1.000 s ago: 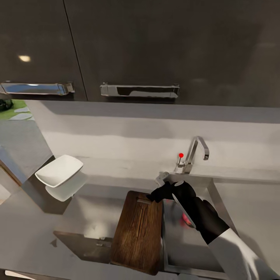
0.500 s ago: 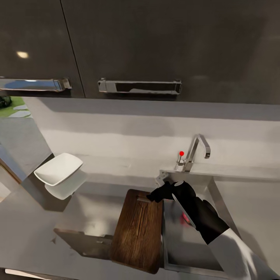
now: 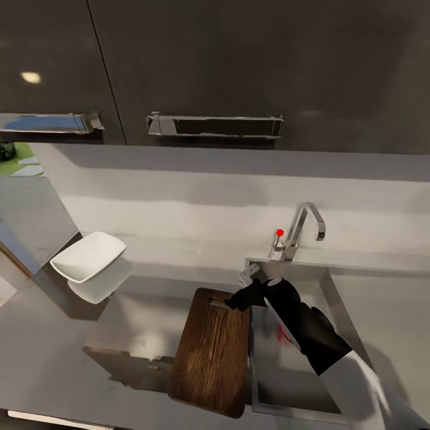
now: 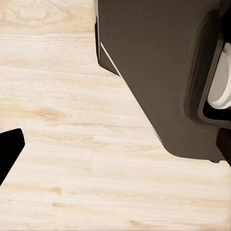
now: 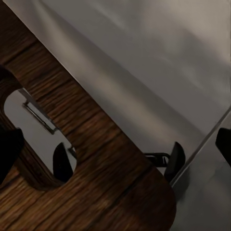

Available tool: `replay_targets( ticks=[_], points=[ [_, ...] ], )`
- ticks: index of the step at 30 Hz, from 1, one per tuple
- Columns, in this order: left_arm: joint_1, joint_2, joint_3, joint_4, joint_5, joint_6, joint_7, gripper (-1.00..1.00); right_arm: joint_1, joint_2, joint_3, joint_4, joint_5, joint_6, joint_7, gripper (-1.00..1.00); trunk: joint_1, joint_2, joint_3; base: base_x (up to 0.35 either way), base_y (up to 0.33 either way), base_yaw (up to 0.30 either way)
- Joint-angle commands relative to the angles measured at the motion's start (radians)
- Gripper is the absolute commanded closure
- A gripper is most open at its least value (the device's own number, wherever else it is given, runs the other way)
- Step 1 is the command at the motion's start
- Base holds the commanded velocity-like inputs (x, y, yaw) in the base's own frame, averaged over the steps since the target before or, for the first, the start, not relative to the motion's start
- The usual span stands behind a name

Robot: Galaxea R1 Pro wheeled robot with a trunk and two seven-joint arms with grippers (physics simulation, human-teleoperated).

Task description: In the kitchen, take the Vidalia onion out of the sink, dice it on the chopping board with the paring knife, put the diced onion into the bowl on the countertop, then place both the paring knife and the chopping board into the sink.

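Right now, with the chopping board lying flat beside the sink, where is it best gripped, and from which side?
Probably at the far end of the chopping board, by the slot handle hole: the strip of wood past it is narrow enough for a pinch. Come from the sink side, where the right gripper hovers at that corner, one finger showing through the slot.

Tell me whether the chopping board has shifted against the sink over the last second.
No. The chopping board keeps its long edge along the sink rim, with the right claw at its slot end; the small drift comes from camera motion.
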Motion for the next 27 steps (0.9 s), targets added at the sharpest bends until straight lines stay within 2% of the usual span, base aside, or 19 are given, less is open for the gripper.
replay_targets(
  ticks=[1,27],
  points=[
    [-0.001,0.000,0.000,0.002,0.001,-0.006,0.000,-1.00,-0.001,-0.001,0.002,-0.001,0.001,0.004,0.002,-1.00,0.001,-0.002,-0.003,0.000,0.000,0.000],
    [-0.001,0.000,0.000,0.002,0.001,-0.006,-0.001,-1.00,-0.001,-0.001,0.002,-0.001,0.000,0.004,0.002,-1.00,0.001,-0.002,-0.044,0.019,0.000,0.000]
  ],
)
